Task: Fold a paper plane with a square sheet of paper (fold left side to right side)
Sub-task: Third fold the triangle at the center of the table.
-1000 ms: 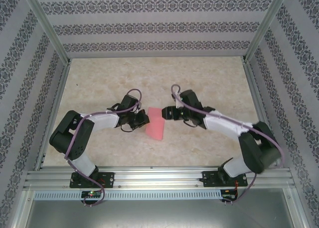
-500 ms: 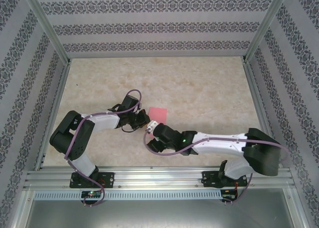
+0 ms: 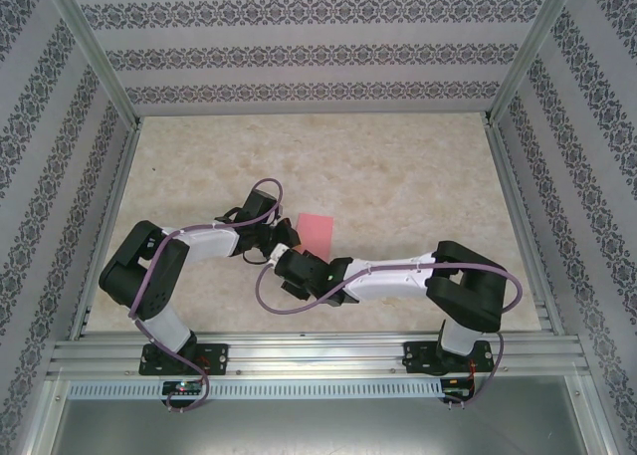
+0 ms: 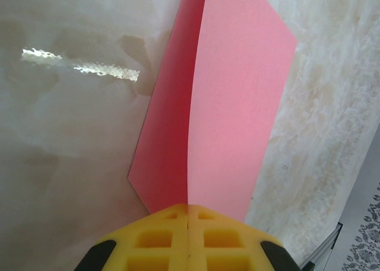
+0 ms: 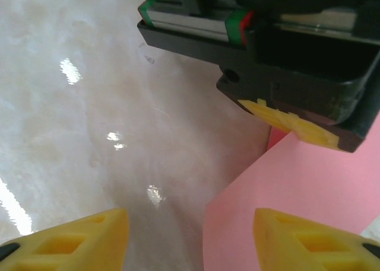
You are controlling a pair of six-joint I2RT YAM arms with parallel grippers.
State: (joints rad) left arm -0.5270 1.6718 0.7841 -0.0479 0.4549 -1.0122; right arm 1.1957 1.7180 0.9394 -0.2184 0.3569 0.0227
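The salmon-pink square sheet of paper (image 3: 317, 227) lies mid-table, partly folded, one flap raised over the other (image 4: 237, 105). My left gripper (image 3: 285, 238) is shut, its yellow pads pinching the sheet's near edge (image 4: 189, 209). My right gripper (image 3: 282, 267) reaches across in front of the sheet, just below the left gripper. In the right wrist view it (image 5: 190, 238) stands open, low over the table. One fingertip (image 5: 309, 241) is over the pink sheet (image 5: 297, 182) and the other over bare table. The left gripper's body (image 5: 285, 63) hangs just beyond.
The beige marbled tabletop (image 3: 398, 166) is walled by patterned panels and metal posts (image 3: 95, 52). An aluminium rail (image 3: 318, 353) runs along the near edge. The right arm's elbow (image 3: 468, 288) sits at the near right, its forearm lying across the front of the table.
My right arm has swung from the sheet's right side round to its near-left corner, beside the left gripper. The left gripper has stayed shut on the sheet without moving.
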